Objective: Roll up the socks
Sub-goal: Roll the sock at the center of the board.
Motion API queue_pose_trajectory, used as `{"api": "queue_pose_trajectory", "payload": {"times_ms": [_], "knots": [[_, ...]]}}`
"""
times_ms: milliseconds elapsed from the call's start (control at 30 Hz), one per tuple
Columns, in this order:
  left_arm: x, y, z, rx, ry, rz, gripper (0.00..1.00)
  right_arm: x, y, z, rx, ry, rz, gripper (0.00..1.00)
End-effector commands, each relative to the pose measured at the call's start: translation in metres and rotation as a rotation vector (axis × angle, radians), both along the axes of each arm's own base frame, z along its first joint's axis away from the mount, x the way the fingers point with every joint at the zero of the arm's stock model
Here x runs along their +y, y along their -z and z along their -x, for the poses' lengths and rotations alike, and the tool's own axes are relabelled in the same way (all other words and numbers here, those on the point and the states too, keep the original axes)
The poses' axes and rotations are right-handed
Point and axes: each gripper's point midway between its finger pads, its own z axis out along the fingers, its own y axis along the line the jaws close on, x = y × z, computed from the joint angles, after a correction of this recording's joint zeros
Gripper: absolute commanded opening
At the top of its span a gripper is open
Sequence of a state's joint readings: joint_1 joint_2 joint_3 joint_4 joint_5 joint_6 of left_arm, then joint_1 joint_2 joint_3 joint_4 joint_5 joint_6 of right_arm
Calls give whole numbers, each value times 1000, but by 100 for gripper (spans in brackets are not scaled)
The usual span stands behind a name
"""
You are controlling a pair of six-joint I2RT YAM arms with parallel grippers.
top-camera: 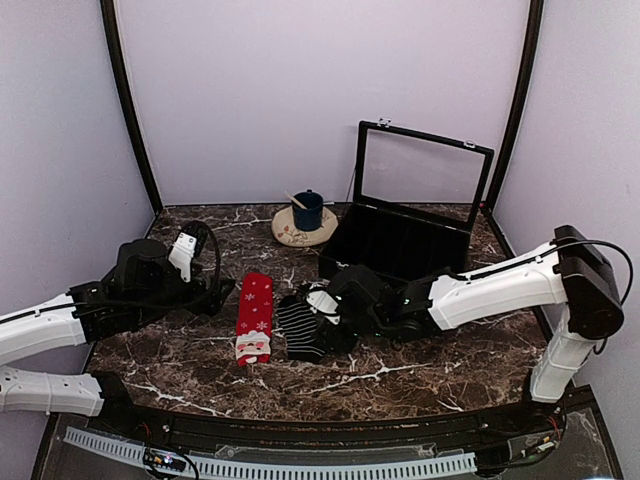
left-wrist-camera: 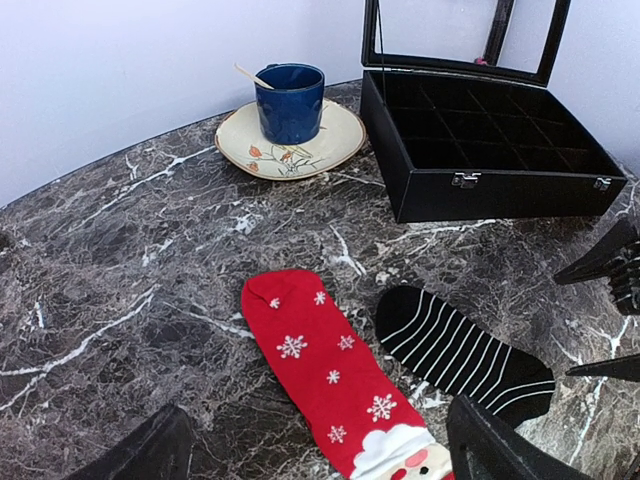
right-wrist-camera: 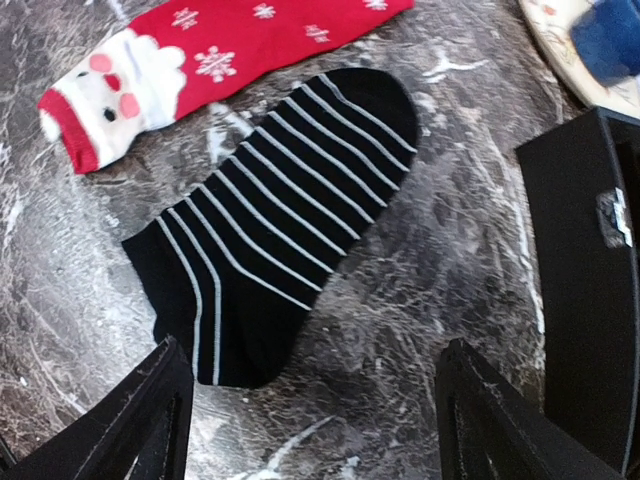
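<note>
Socks [top-camera: 254, 312] flat on dark marbled tabletop [top-camera: 400, 372], lilac walls [top-camera: 250, 100] (left pincer [left-wrist-camera: 318, 425], right pincer [right-wrist-camera: 312, 355] apart)

Left arm [top-camera: 40, 330]: white shells, black joints and wrist, left of frame.
Right arm [top-camera: 500, 283]: white shells, black joint blocks, thin black cable [top-camera: 605, 243] at right edge.
Right gripper [right-wrist-camera: 312, 350]: matte black wedge fingers [right-wrist-camera: 140, 425].

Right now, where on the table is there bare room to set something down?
Bare table: the near strip in front of the red sock and black sock, and the back left beside the plate. Crowded: mid-table, where both lie side by side, and back right, filled by the box.
</note>
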State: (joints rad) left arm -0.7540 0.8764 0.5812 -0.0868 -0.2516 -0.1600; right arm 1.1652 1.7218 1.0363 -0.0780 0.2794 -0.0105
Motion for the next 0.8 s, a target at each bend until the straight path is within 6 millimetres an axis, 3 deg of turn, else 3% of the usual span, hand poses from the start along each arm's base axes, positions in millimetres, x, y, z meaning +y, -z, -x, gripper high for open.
{"api": "queue_pose_trajectory", "payload": {"times_ms": [0,600,767], "knots": [[1,10,6,34,0,9,91,22,-2,13,27,-95,-4,76],[-11,17,-1,41,29,-17,90,23,34,46,174,-252,108,67],[-13,17,-2,39,33,-9,89,32,31,44,166,-278,120,66]]}}
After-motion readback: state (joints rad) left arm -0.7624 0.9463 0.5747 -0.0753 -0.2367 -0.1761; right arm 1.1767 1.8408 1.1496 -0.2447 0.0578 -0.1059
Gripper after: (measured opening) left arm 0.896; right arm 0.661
